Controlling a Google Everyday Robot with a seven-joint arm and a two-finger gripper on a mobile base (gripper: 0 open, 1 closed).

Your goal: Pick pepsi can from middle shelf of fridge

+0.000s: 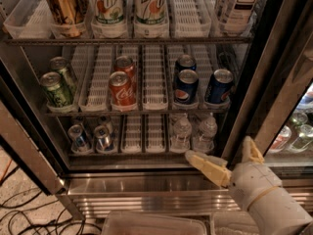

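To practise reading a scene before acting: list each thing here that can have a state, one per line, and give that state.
fridge: door open, tiers exposed.
middle shelf: partly stocked, several lanes bare.
pepsi can: upright at the front of its lane, not gripped.
red cola cans: upright.
green cans: upright.
gripper: open, empty, low at the right, below the middle shelf.

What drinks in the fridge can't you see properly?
Camera view:
- Rear pepsi can: label hidden by the front pepsi can.
- Top-shelf drinks: tops cut off by the upper edge.
- Gripper, open, low right by the fridge base: arm cut off at the bottom corner.
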